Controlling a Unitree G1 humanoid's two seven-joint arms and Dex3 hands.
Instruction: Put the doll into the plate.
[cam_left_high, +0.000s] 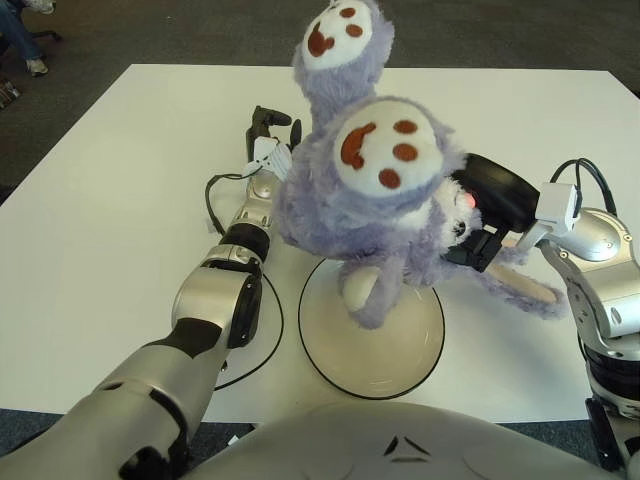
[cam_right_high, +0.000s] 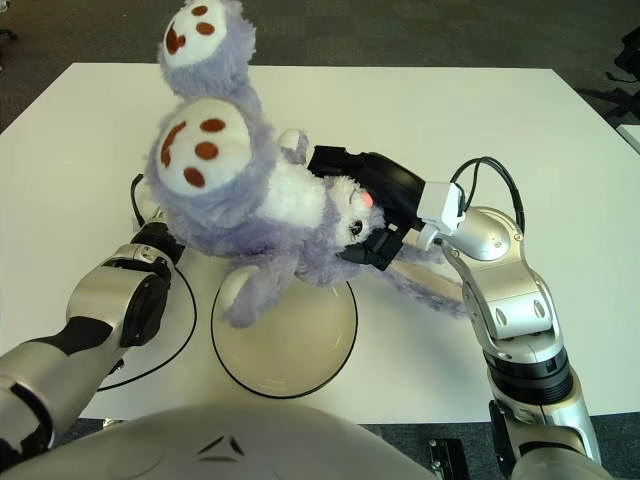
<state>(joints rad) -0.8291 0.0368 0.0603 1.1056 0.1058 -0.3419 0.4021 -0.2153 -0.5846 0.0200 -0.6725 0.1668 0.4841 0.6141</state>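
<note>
1. Doll (cam_left_high: 375, 195): a purple plush animal with white foot soles marked in red-brown, held up off the desk (cam_left_high: 120, 180) with its feet pointing towards the camera; one limb hangs down from it over the plate (cam_left_high: 400, 360), and whether that limb touches the plate cannot be told.
2. Right hand (cam_right_high: 372, 215): black, on the doll's right side at its head; its fingers (cam_right_high: 375, 247) are clamped on the doll's head, with the doll's body reaching away to the left of them; a long purple ear (cam_left_high: 520, 285) trails below and to the right of these fingers onto the desk.
3. Left hand (cam_left_high: 268, 150): shows just beside the doll's left flank, up and to the left of the plate; its black fingers are clear of the doll's fur and are not gripping the plush.
4. Plate: round, cream-coloured with a dark rim, lying on the white desk below and to the left of the right hand's fingers, directly under the doll's hanging limb; its near half is bare.
5. Cable (cam_left_high: 268, 345): a thin black loop lying on the desk, just left of the plate, running beside the left forearm.
</note>
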